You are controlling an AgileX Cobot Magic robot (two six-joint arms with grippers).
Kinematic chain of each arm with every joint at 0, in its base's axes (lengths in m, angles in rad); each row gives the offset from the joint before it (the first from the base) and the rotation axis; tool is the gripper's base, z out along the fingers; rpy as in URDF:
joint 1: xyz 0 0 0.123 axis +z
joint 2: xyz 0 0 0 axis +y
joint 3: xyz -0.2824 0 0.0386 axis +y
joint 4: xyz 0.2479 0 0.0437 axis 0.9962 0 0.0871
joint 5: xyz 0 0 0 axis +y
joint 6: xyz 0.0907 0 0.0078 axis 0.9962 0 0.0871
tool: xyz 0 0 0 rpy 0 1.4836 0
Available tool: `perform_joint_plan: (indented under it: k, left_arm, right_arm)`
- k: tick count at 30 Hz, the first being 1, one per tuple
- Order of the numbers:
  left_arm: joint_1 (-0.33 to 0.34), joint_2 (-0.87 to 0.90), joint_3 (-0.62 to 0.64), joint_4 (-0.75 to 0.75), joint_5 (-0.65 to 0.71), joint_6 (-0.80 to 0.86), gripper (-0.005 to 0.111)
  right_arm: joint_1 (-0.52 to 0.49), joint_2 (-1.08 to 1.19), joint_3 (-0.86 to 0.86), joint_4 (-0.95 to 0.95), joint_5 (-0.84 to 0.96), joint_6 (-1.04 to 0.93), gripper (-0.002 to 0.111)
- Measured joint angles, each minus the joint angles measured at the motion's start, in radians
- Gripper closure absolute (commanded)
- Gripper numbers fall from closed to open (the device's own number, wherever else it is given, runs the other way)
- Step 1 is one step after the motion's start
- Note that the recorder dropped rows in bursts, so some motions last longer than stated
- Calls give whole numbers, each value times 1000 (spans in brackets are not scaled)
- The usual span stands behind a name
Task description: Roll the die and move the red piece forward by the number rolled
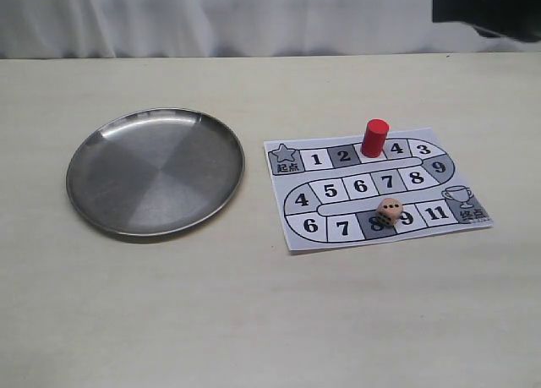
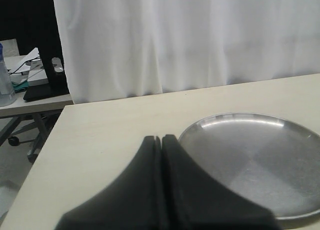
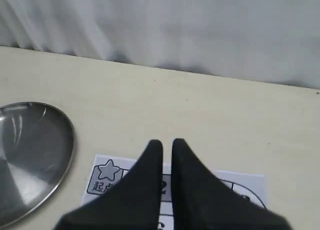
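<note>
The die [image 1: 390, 210] and red piece [image 1: 374, 138] rest on the board [image 1: 344, 229].
Both the left gripper [image 2: 161, 138] and right gripper [image 3: 167, 141] are pinched together, empty; the die seemingly covers square 8.

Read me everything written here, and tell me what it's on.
Board, by star: "起点"
By cup: "终点"
Top row: "1", "2", "4", "3", "9"; red piece hides one
Middle row: "4", "5", "6", "7", "8"
Bottom row: "6", "7", "8", "9", "11"; die overlaps "8"
Plate: none
</note>
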Motion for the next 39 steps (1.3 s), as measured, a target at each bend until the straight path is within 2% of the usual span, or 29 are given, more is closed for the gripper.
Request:
perform_joint_plan:
  k: [13,23,26,32,39]
  left_arm:
    - [0,0,0,0,0,0,107]
    - [0,0,0,0,0,0,107]
    - [0,0,0,0,0,0,107]
    - [0,0,0,0,0,0,107]
    - [0,0,0,0,0,0,107]
  right_arm:
    - [0,-419,589,132,-318,0,104]
    - [0,-672,833,252,-330,-26,104]
    - [0,-717,898,112,-351,8,104]
    - [0,-797,978,-186,-387,256,104]
    - [0,-851,983,-243,-387,290,104]
